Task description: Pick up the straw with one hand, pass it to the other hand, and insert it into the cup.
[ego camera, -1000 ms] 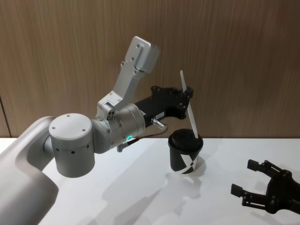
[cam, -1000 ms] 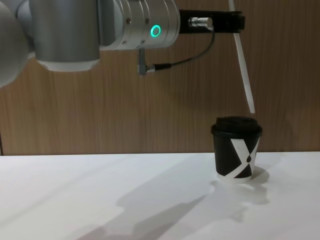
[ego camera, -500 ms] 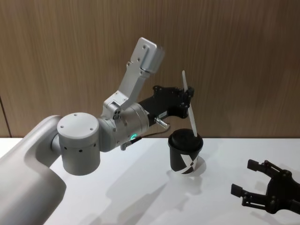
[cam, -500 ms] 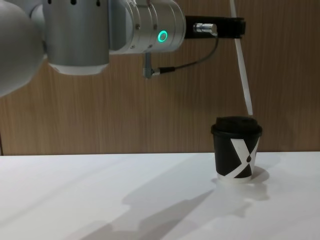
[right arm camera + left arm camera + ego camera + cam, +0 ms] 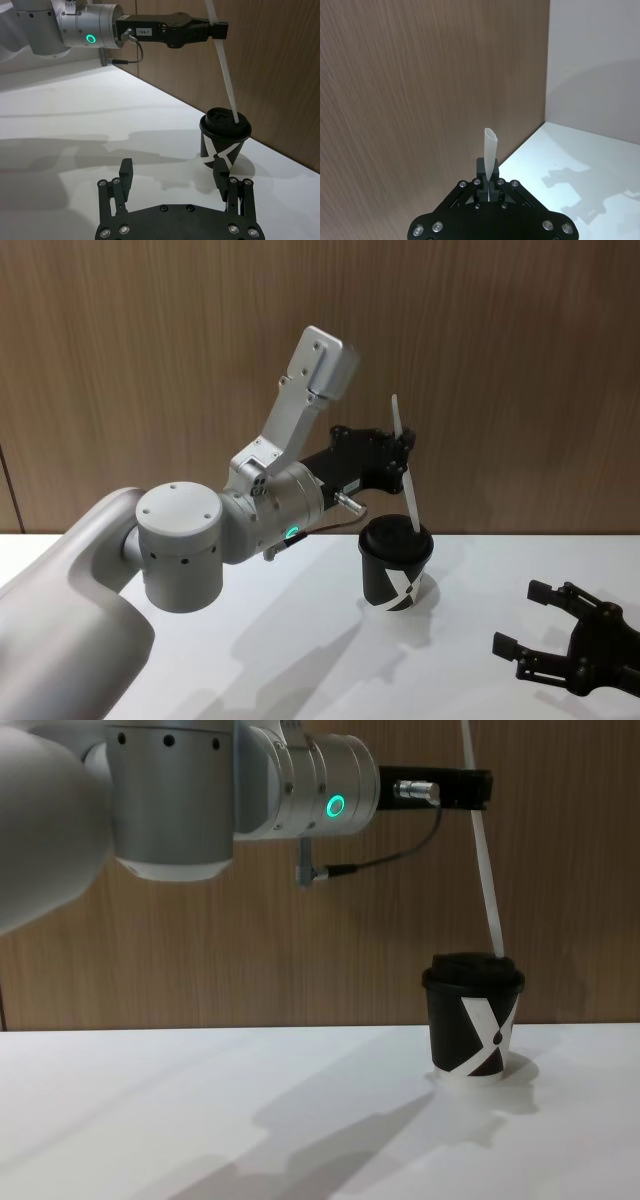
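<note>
Head view, left gripper (image 5: pixel 404 448) fingers pinching straw (image 5: pixel 405 476), tip at cup (image 5: pixel 396 564) lid

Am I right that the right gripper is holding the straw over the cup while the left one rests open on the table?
Not quite: the sides are swapped. In the head view the left gripper holds the straw over the cup, and the right gripper rests open on the table.

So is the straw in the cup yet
Barely, if at all. The straw, held tilted by the left claw, has its tip at the cup lid; whether it has entered, cannot tell.
</note>
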Motion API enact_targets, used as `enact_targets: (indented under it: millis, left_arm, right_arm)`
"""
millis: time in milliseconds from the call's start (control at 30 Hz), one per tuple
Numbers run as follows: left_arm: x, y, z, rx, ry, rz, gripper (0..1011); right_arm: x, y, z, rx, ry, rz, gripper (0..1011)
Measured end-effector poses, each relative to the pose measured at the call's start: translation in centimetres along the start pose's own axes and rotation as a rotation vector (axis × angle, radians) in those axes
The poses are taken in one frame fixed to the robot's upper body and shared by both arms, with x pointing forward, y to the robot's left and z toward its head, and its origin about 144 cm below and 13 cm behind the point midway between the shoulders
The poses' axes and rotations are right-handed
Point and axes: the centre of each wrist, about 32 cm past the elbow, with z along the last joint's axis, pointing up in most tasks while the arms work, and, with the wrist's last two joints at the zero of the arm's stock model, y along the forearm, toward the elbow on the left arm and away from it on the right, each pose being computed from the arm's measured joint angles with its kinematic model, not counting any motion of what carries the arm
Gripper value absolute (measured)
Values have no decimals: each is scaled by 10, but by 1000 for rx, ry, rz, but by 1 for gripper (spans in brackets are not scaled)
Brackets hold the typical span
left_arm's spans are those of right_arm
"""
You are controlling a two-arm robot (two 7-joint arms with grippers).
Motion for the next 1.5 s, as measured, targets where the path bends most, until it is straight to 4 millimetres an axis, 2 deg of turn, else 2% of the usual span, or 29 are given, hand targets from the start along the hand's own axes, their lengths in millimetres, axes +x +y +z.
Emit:
enact_targets:
  millis: [1500]
  left_arm:
    - [6, -10, -6, 43, 1, 2, 12]
  right_arm:
    - [0, 0, 0, 0, 0, 0, 1001]
